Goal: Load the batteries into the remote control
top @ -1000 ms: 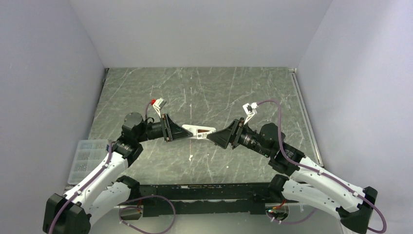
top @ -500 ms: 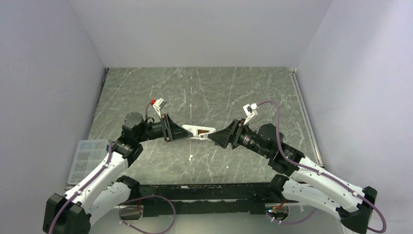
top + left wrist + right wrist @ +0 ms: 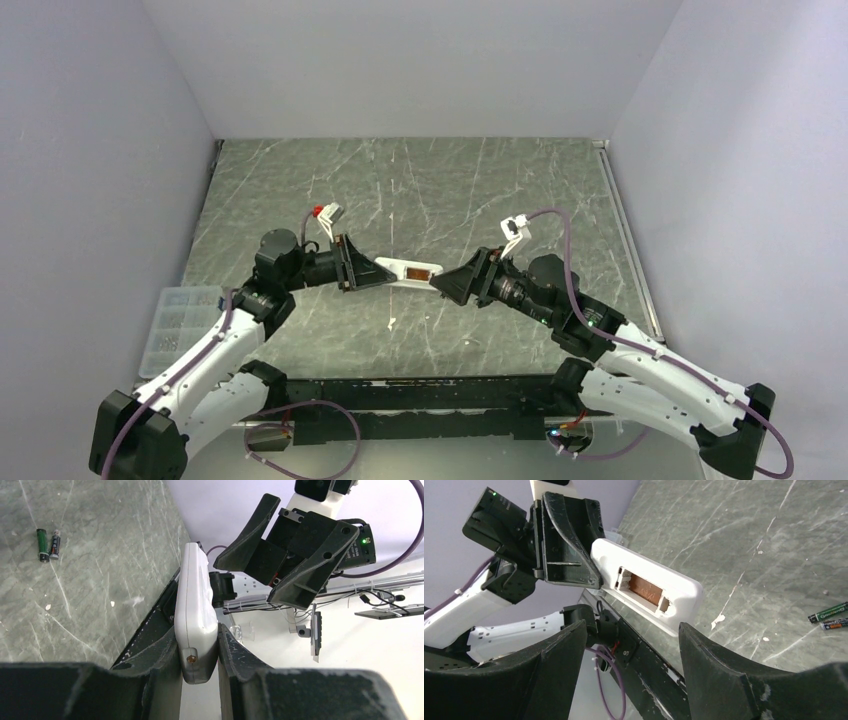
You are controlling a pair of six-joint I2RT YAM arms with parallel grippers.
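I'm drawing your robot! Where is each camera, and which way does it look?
Top external: above, behind the arms, looking down at the table; both arms show.
Left wrist: on the left arm, facing the right gripper; own fingers clamp the remote control.
Right wrist: on the right arm, facing the left gripper; own open fingers show.
Both wrists see the remote control and batteries.

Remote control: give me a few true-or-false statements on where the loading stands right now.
The left gripper is clamped on one end of the remote control. True.
The batteries lie side by side on the table. True.
Both batteries are already loaded. False: the battery compartment is open and empty.
The right gripper holds a battery. False: it is open and holds nothing.
The remote control lies flat on the table. False: it is held up in the air.
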